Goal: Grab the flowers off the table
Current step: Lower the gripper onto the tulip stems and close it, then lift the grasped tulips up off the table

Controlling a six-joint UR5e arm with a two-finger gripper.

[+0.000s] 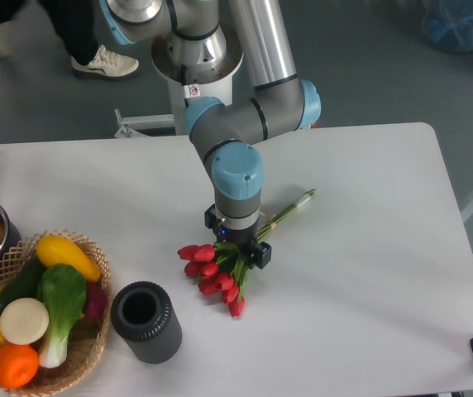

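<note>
Flowers (pixel 217 277) on white table (pixel 369 273), gripper (pixel 236 241) above

flowers (pixel 217 277): small bunch of red tulip buds, green leaves, thin green stems tied together. Lying flat on the worktop (pixel 369 273), diagonal: buds fanned at lower left, stem ends pointing upper right, near worktop centre. Middle of the bunch, where leaves meet stems, is hidden from this view. Worktop: white, rectangular, rounded corners, smooth plain surface.
</note>
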